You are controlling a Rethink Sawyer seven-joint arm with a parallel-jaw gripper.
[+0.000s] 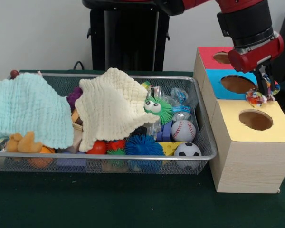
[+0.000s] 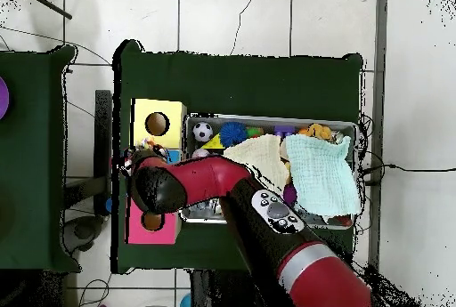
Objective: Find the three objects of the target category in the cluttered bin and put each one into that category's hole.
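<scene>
Gripper (image 1: 263, 91) fingers clamped on confetti wrapper (image 1: 259, 97), hanging over the blue box's near edge, just short of the yellow box hole (image 1: 255, 119). Risk: released now, wrapper lands on the lid, not in. 2 more still in bin (image 1: 205, 127), prob. under cloths.

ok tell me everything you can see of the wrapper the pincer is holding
The confetti wrapper is a small crumpled wad of crinkly plastic, printed in red, yellow, blue and white. It hangs pinched in the dark tips of the pincer, above the boxes, about where the blue top meets the yellow top, behind the hole and not yet in it. Nothing else seems to touch it.
</scene>
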